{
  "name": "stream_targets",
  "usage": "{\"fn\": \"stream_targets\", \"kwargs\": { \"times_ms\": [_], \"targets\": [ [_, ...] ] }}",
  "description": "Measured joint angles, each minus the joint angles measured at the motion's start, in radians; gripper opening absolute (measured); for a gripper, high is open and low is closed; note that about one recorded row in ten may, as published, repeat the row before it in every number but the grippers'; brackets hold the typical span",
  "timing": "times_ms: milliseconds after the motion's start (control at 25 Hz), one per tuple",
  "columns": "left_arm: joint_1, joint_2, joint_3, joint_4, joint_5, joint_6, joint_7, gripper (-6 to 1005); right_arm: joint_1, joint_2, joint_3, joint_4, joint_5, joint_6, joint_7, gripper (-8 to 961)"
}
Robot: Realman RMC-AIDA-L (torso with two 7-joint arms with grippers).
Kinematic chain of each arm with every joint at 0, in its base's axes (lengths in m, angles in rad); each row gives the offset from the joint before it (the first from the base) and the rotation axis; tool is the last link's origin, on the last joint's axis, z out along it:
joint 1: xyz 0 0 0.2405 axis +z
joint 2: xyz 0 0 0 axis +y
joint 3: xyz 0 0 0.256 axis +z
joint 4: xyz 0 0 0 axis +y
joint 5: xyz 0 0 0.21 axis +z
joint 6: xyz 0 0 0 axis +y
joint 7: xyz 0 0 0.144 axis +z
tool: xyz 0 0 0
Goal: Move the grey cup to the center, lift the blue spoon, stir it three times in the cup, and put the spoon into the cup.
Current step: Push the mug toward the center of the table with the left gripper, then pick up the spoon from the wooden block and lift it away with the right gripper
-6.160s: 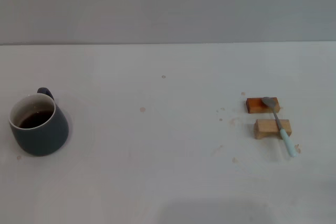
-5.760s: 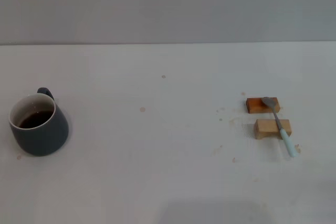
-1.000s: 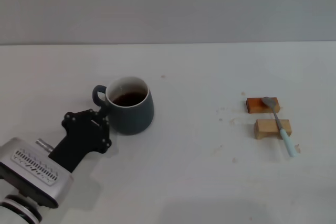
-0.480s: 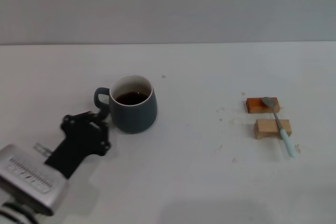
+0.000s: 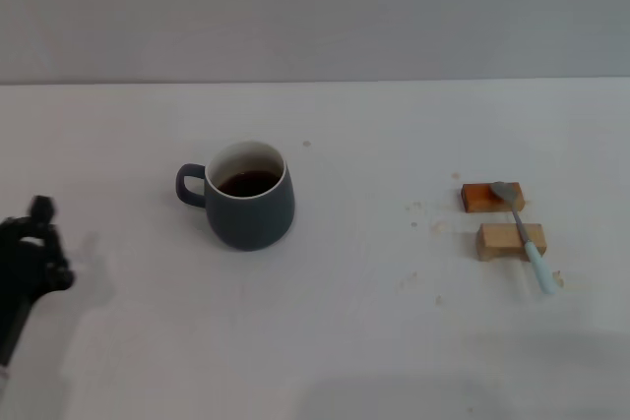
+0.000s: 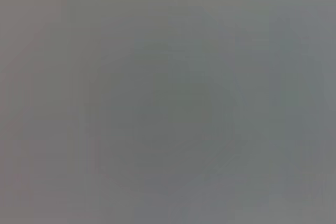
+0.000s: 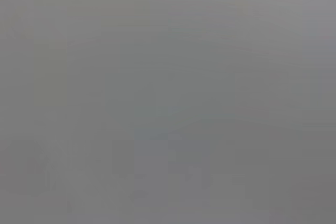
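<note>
A: Where does the grey cup [image 5: 250, 196] stand?

B: Upright on the white bench [image 5: 354, 341], a little left of the middle, its loop handle pointing to the robot's left and dark liquid inside. By my reading the cup step is done and the spoon is next.

A: And the blue spoon [image 5: 524, 234]?

B: Well off to the right, lying across two wooden blocks [image 5: 502, 217]. Its metal bowl rests on the farther, darker block; the pale handle crosses the nearer block and slopes toward the robot and slightly right, its tip near the bench.

A: Which hand is nearer to it?

B: Only the left hand [image 5: 30, 263] shows, at the left edge of the head view, apart from the cup and far from the spoon, which lies across the bench to its right. I cannot tell whether the hand is open wide, narrow or shut. The right hand is not visible, and neither wrist view shows anything; the spoon is on the right arm's side, so I judge that arm better suited.

A: The approach?

B: Probably across the raised handle, at right angles to its long axis.
</note>
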Motion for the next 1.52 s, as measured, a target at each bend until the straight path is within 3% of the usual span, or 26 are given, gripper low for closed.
{"fn": "stream_targets", "kwargs": {
  "times_ms": [360, 880, 1520],
  "targets": [
    [0.016, -0.001, -0.039, 0.063, -0.001, 0.022, -0.087, -2, 0.045, 0.001, -0.095, 0.005, -0.001, 0.113, 0.002, 789],
    [0.001, -0.001, -0.032, 0.064, 0.002, 0.002, -0.082, -2, 0.100, 0.002, -0.131, 0.023, -0.014, 0.289, 0.006, 789],
    [-0.007, -0.001, -0.029, 0.075, 0.006, -0.010, -0.082, -2, 0.113, 0.001, -0.148, 0.038, -0.015, 0.400, 0.006, 788]
  ]
}}
